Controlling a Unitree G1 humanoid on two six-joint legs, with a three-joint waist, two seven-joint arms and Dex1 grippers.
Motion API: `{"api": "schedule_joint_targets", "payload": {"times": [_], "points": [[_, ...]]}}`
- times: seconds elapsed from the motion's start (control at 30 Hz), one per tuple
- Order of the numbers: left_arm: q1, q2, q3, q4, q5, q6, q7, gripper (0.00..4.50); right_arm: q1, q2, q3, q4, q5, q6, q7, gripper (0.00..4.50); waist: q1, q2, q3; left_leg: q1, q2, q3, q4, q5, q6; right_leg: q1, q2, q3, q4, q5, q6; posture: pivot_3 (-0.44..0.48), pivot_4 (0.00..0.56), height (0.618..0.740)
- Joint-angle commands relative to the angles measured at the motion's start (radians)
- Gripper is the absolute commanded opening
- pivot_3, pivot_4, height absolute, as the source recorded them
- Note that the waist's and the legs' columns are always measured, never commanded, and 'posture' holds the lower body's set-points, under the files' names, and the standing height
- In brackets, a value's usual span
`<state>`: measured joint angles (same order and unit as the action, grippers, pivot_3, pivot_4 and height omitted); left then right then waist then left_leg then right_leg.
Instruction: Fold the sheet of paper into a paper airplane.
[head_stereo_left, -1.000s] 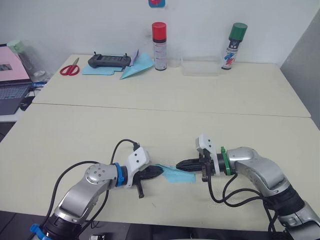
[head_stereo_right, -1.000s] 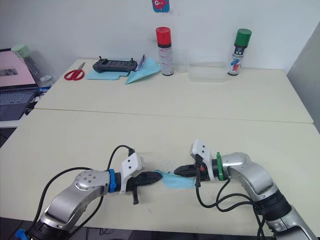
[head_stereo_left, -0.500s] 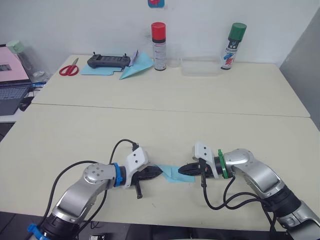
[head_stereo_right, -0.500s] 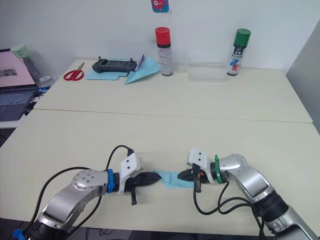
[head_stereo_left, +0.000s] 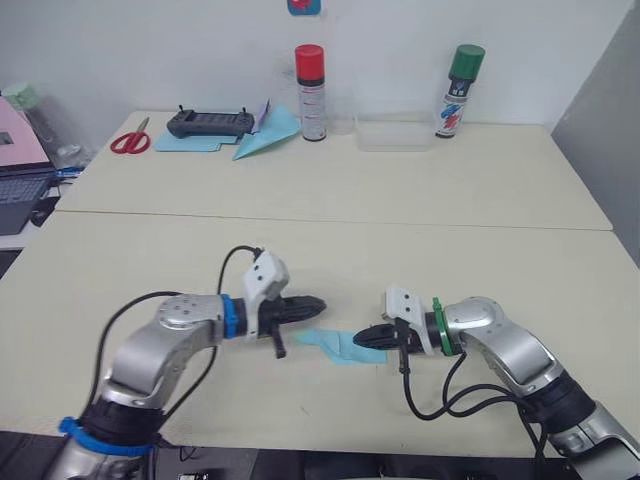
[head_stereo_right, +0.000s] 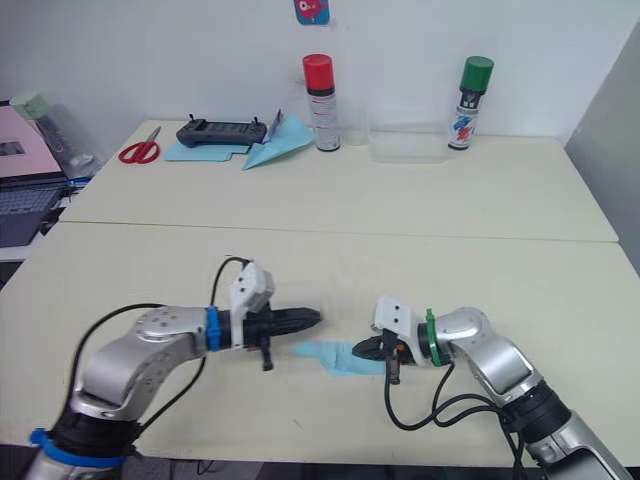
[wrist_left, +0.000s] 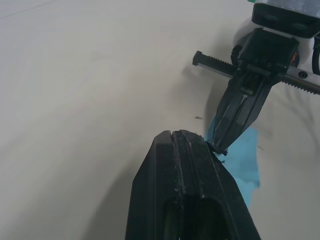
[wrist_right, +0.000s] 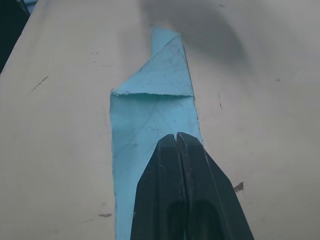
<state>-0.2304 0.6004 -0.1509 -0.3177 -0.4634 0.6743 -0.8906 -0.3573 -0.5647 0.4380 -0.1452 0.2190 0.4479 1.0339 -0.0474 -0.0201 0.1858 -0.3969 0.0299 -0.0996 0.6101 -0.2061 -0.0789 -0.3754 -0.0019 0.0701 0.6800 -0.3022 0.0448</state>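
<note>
Cream laminate makes up the worktop, two slabs with a seam running left to right across the middle; on the near slab the left claw hangs just above the surface with its two black fingers pressed together on nothing, its tip pointing right and standing apart from the paper; the right claw reaches in from the right, its fingers also closed flat against each other, the tips pressing down on the right end of the sheet of paper; the right wrist view shows those closed fingers lying on top of the paper rather than pinching it; the sheet of paper is a narrow light-blue layered strip lying flat on the near slab between the two claws, with a triangular fold at its left end tapering to a point that faces the left claw; along the far edge stand a green-capped spray can at the right and a red-capped spray can near the middle; left of that lie a blue paper dart, a black handheld controller and red-handled scissors.
</note>
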Motion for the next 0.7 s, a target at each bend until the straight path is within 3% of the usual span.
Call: {"api": "schedule_joint_targets", "payload": {"times": [0.03,0.17,0.33,0.47,0.7], "points": [[0.011,-0.020,-0.079,-0.003,0.063,-0.044,0.017,0.00,0.001,0.005,-0.008,0.028,-0.036,0.019,-0.035,0.02,-0.001,0.000,0.000,0.000,0.000,0.000,0.000,0.000,0.000,0.000,0.000,0.000,0.000,0.000,0.000,0.000,0.150,0.740],[0.035,0.013,-0.153,0.042,0.177,-0.111,0.025,0.00,0.011,-0.001,-0.010,0.015,-0.038,0.024,-0.035,0.02,-0.003,0.000,0.000,0.001,0.000,0.000,0.000,0.000,0.000,0.001,0.000,0.001,0.001,0.000,0.000,0.000,0.150,0.740],[0.103,0.093,-0.147,0.082,0.226,-0.116,0.030,0.00,0.020,-0.010,-0.005,0.012,-0.052,0.003,-0.033,0.02,-0.004,0.000,-0.001,0.002,0.000,0.000,0.000,0.000,0.000,0.002,0.000,0.001,0.000,0.000,0.000,0.000,0.150,0.740],[0.138,0.087,-0.078,0.128,0.205,-0.088,0.082,0.00,0.027,-0.006,0.000,0.009,-0.056,0.004,-0.031,0.02,-0.004,0.000,-0.003,0.004,0.000,0.001,0.000,0.000,0.000,0.003,0.000,0.001,0.000,0.000,0.000,0.000,0.150,0.740],[0.215,0.143,0.004,0.073,0.176,-0.111,0.052,0.00,0.029,-0.005,0.008,0.010,-0.068,-0.011,-0.016,0.02,-0.010,0.000,-0.005,0.007,0.001,0.001,-0.002,0.000,0.000,0.004,0.000,0.001,0.000,-0.001,-0.002,0.000,0.150,0.740]]}}
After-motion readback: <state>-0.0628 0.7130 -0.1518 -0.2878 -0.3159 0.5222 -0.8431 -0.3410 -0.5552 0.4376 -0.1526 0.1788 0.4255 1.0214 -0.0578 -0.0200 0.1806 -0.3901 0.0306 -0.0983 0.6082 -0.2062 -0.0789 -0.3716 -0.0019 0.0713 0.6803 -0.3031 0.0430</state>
